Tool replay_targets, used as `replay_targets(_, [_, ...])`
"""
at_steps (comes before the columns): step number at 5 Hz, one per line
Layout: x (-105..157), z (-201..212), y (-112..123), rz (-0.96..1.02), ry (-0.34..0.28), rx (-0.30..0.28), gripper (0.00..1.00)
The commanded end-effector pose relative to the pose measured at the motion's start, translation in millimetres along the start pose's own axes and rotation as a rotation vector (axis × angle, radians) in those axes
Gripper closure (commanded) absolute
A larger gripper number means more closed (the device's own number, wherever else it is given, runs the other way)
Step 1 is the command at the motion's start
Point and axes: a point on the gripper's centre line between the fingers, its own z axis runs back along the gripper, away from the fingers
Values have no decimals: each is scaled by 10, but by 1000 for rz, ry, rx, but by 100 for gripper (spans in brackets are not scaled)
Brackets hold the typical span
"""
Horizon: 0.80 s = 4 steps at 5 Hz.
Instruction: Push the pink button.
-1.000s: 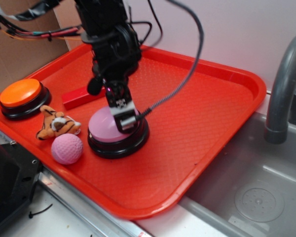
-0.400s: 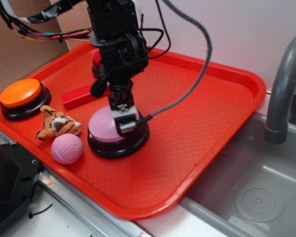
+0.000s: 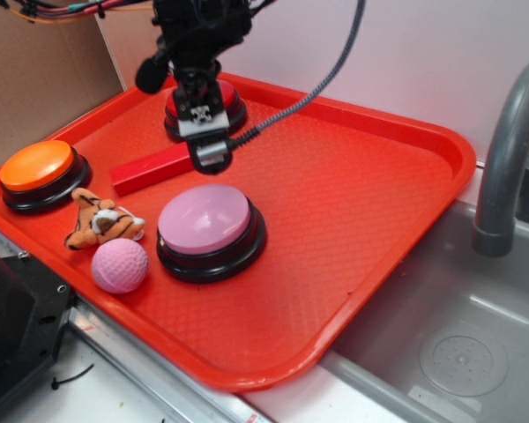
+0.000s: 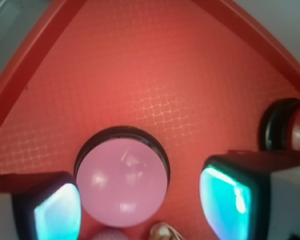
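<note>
Fingers (image 4: pixel 55 212) spread wide, nothing between them; wrist view shows the two lit pads either side of the frame, the dome low between them

Gripper (image 3: pixel 209 155) is rising in the air roughly over the pink button, clear of everything

Pink button (image 3: pixel 207 220) sits near the tray's front edge, black base flat on the surface, untouched. Just beside it at the front edge: dimpled pink ball (image 3: pixel 120 265) and small tiger toy (image 3: pixel 101 222). Red block (image 3: pixel 150 171) lies behind it; orange button (image 3: pixel 37 166) in the left corner; red button (image 3: pixel 227 101) by the far edge, partly behind the arm

Judgement: gripper is roughly above the dome, so a press needs only a straight drop. Narrowing the fingers first would probably give one firm contact on the crown. Land centred, since an off-centre touch could slide down the smooth curve. Keep away from the ball and the tiger side
</note>
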Motion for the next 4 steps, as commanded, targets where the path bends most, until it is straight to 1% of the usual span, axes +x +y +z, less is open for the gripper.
replay_targets(1, [122, 409, -65, 62, -85, -24, 0])
replay_targets(2, [62, 578, -90, 73, -101, 7, 0])
replay_targets(3, [14, 685, -100, 85, -107, 17, 0])
replay_targets(4, [-32, 776, -108, 105, -101, 15, 0])
